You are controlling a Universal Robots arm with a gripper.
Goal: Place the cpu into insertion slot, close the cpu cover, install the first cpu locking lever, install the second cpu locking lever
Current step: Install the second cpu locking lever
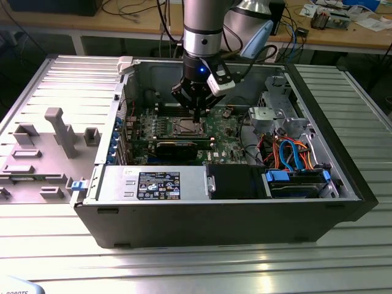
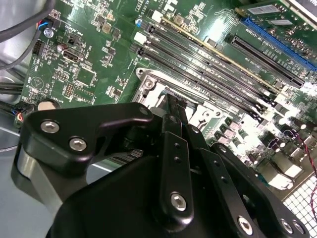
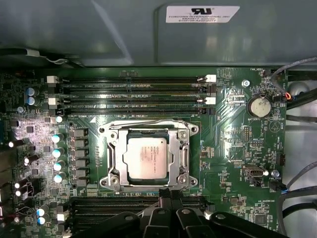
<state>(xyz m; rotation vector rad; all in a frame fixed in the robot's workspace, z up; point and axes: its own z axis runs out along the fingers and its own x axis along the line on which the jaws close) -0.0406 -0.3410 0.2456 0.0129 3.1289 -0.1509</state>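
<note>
In the first wrist view the cpu (image 3: 148, 157), a silvery square chip, lies flat inside the insertion slot (image 3: 106, 130). The cpu cover (image 3: 114, 158), a thin metal frame, lies down around it. A thin wire lever (image 3: 148, 121) runs along one side of the socket. My gripper (image 3: 169, 192) is shut, its black fingertips together at the socket's edge opposite that lever, with nothing seen between them. The second wrist view shows my gripper (image 2: 174, 100) reaching the socket frame (image 2: 148, 84). In the exterior view my gripper (image 1: 195, 116) hangs just over the socket (image 1: 187, 127) inside the open computer case.
Rows of memory slots (image 3: 129, 91) flank the socket. A long black card (image 1: 177, 147) sits in front of it. Case walls (image 1: 214, 220), a drive cage (image 1: 275, 116) with orange and blue cables (image 1: 294, 153), and a grey fixture tray (image 1: 43, 153) surround the board.
</note>
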